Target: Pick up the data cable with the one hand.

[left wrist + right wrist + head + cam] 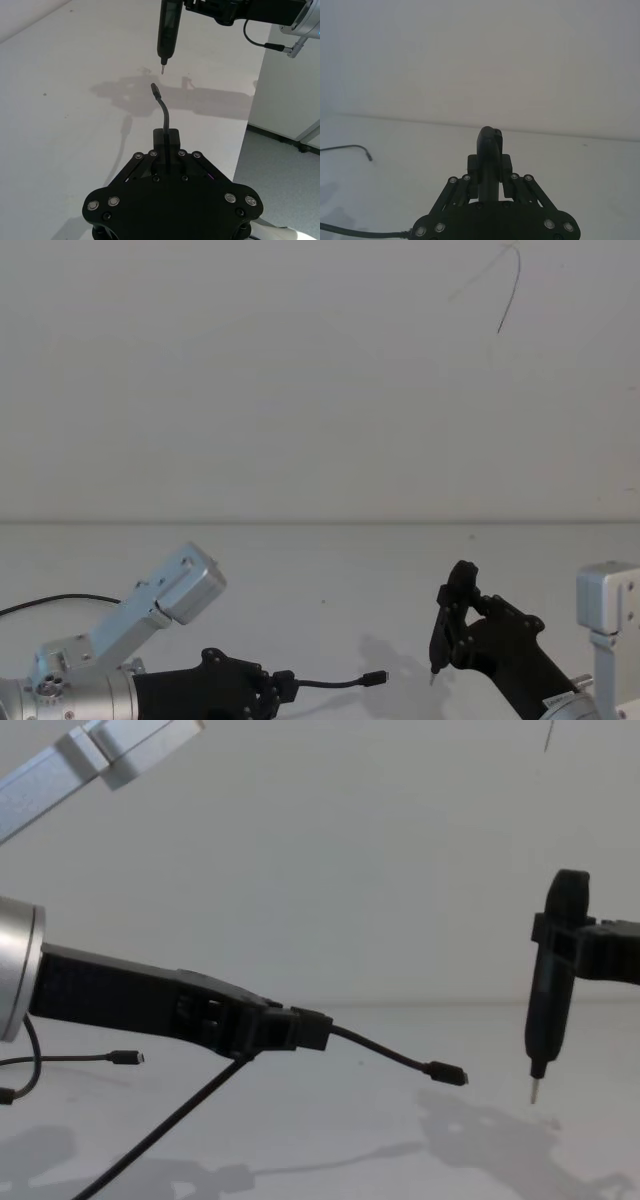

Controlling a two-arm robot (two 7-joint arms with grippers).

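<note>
- Two fingers of the left gripper [283,687] are closed tight on the data cable [335,682], pinching it a short way behind its plug [375,677].
- From that grip the free end reaches out toward the robot's right and hangs in the air above the white desk [300,580], casting a shadow on it.
- Closed just as firmly, the right gripper [462,625] clamps a black pen-shaped tool [443,630], held nearly upright with its metal tip down and clear of the desk.
- From the side, the chest view shows the plug [445,1072] lower than the left gripper [310,1030] and level with the lower end of the tool [553,990]. The two are near but apart.
- That view also shows the rest of the data cable [385,1055] trailing from the fingers down to the lower left.
- A second cable [100,1059], thin and with a small plug, lies at that view's far left.
- Seen along the left gripper [167,140], the cable [162,107] curves up until its plug sits just short of the tool's tip [162,67], a small gap between them.
- Over the right gripper [490,172], the right wrist view shows the tool's rounded top [489,142] between the fingers.
</note>
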